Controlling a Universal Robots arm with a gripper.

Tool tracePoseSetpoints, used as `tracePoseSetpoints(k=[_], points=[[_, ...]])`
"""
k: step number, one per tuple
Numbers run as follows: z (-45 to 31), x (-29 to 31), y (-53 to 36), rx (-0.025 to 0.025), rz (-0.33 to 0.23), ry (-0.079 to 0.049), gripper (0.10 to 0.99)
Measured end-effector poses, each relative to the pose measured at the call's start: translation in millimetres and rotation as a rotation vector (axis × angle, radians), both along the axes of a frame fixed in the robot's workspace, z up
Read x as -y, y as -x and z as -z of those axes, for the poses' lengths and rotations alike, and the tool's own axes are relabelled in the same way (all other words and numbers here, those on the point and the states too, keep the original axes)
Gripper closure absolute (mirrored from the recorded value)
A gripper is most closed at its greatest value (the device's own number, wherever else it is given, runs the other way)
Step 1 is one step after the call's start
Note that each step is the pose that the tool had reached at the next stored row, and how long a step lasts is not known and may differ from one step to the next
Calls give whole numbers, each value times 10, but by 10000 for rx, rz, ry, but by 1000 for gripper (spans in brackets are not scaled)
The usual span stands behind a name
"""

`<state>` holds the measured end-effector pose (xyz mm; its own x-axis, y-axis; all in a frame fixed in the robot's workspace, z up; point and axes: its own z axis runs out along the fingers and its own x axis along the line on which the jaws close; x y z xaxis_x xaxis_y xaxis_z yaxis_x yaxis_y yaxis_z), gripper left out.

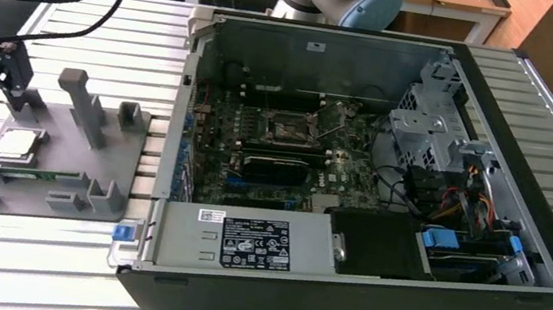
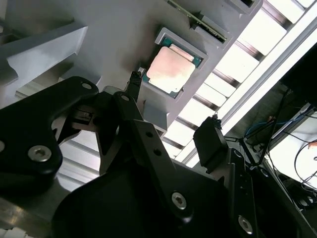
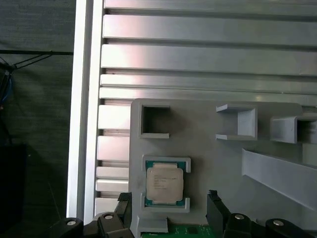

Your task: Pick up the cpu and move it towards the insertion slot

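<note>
Fingers (image 3: 213,203) spread apart, hovering near the cpu (image 3: 164,182) in its tray (image 3: 213,166)

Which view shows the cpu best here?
The first wrist view: it looks straight at the cpu, lying flat in its pocket of the gray tray, nothing covering it. The second wrist view shows the cpu at a slant, top glaring pale. The exterior view shows the cpu from afar, at the exterior view's left.

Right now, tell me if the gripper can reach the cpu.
Probably yes: the cpu lies uncovered in a pocket of the gray tray, and the gripper hangs open close over it, nothing between.
</note>
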<state>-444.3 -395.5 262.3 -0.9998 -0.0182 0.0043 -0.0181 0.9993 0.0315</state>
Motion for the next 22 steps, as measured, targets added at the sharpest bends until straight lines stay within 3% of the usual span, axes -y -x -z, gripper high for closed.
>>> tracePoseSetpoints(k=[22], points=[[243,3,8,0,0,0,384]])
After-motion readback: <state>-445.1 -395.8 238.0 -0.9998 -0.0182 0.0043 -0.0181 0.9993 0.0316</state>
